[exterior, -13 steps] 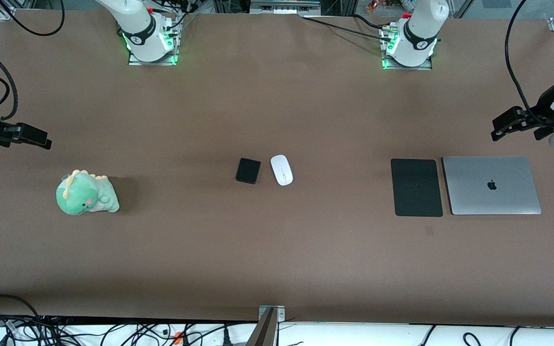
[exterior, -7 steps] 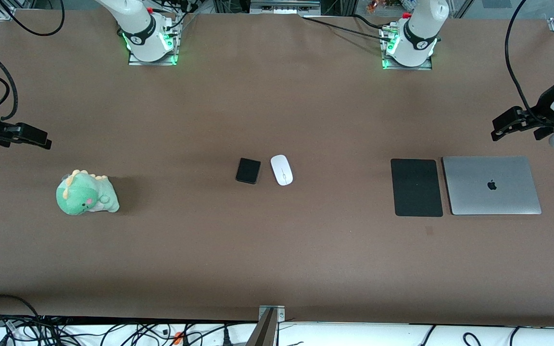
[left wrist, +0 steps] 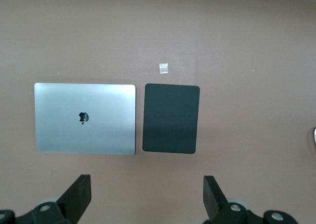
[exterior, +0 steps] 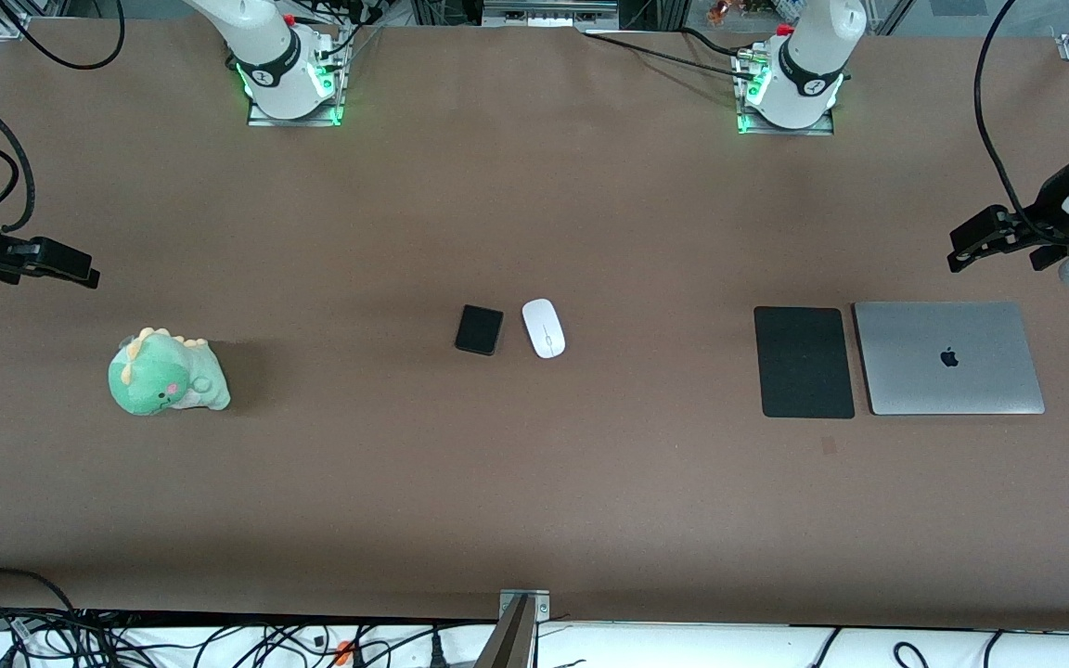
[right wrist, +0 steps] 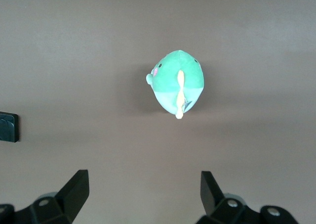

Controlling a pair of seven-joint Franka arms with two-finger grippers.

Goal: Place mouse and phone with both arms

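Observation:
The white oval mouse [exterior: 544, 327] lies in the middle of the table, and its edge just shows in the left wrist view [left wrist: 314, 137]. The small black phone [exterior: 480, 329] lies beside it, toward the right arm's end; its edge shows in the right wrist view [right wrist: 8, 127]. My left gripper [exterior: 985, 238] hangs open and empty over bare table beside the laptop and mat, also seen in its own view [left wrist: 146, 197]. My right gripper [exterior: 43, 263] hangs open and empty over bare table by the plush dinosaur, also seen in its own view [right wrist: 143, 192]. Both arms wait.
A large flat black mat [exterior: 804, 362] and a closed silver laptop [exterior: 949, 358] lie side by side at the left arm's end. A green plush dinosaur [exterior: 166, 373] sits at the right arm's end. A small tape patch [exterior: 829, 446] is nearer the front camera than the mat.

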